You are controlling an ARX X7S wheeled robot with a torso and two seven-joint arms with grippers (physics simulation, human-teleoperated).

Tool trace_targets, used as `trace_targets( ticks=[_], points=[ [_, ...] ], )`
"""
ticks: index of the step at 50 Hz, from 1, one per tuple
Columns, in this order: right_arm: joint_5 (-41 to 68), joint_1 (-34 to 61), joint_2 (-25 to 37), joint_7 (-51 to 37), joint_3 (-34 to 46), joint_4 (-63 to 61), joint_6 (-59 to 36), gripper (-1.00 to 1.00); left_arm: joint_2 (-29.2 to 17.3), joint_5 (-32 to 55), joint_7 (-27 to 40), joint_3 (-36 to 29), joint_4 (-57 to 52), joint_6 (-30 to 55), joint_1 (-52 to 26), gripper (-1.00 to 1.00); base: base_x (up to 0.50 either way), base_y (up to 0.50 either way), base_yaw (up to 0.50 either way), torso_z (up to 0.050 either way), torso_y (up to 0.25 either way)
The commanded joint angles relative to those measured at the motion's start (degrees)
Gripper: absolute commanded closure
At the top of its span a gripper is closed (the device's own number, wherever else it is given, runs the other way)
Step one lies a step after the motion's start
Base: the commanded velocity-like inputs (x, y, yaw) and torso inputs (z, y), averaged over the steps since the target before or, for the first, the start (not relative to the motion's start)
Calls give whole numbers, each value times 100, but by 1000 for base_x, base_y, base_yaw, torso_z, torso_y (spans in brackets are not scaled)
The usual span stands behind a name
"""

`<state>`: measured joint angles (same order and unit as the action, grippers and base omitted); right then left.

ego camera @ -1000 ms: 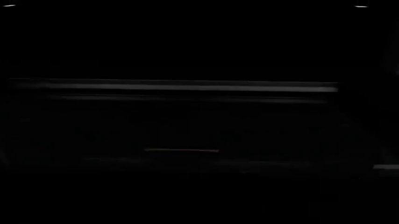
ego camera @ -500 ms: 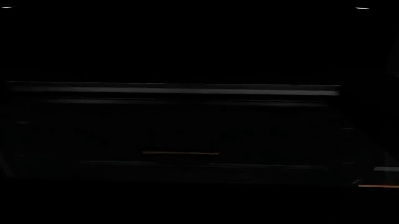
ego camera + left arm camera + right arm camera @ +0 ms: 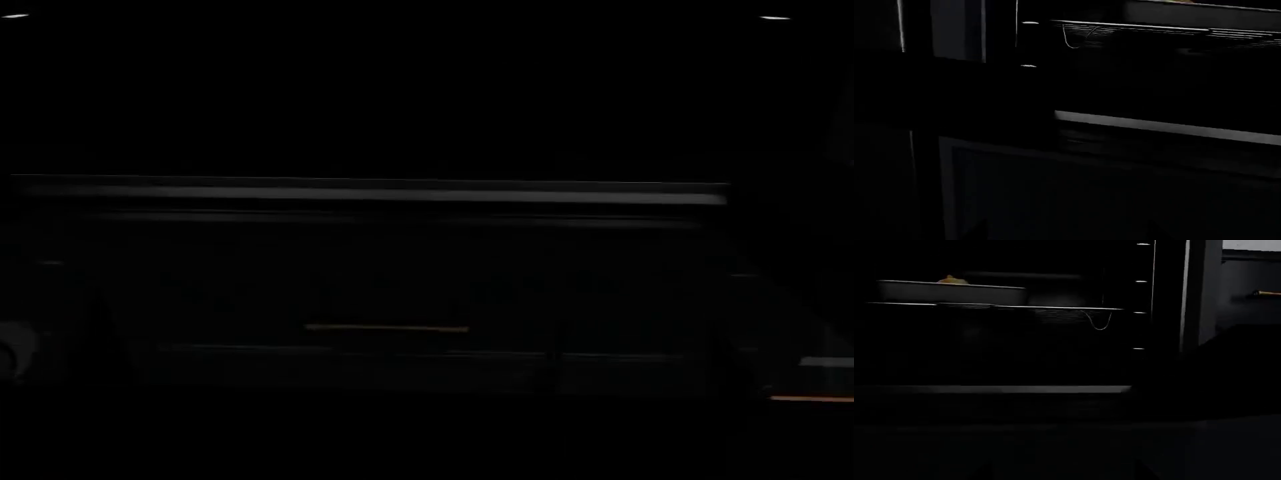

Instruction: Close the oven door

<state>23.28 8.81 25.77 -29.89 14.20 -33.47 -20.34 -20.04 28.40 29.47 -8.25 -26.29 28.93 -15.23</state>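
Note:
The scene is very dark. The oven door [image 3: 374, 191] hangs open and shows as a long pale grey strip across the head view. The same strip crosses the left wrist view [image 3: 1167, 128] and the right wrist view [image 3: 1014, 389], below the open oven cavity. Inside the cavity a wire rack [image 3: 1054, 310] carries a pale baking dish [image 3: 947, 290]; the rack [image 3: 1154, 29] also shows from the left wrist. Neither gripper's fingers can be made out in the blackness, so their place relative to the door is unclear.
A thin brass handle [image 3: 387, 327] sits on the black drawer front below the door. A dim pale shape [image 3: 11, 352] is at the head view's left edge. A cabinet front [image 3: 1247, 300] with a brass handle [image 3: 1267, 292] stands beside the oven.
In the head view the door's pale strip has dropped slightly since one second ago. A dim pale shape has appeared at the left edge.

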Motion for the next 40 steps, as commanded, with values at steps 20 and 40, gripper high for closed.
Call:
trace_targets(
  ticks=[20,40],
  points=[
    [1190,2537,263,-745,-376,-1388,-2713,-100,-168,2030,1071,854,-1061,2930,-2733,-100,0,0,0,0,1],
    [2143,5490,234,-883,-605,-81,-4471,-100,130,1415,1185,34,948,3159,-5320,-100,0,0,0,0,0]
  ],
)
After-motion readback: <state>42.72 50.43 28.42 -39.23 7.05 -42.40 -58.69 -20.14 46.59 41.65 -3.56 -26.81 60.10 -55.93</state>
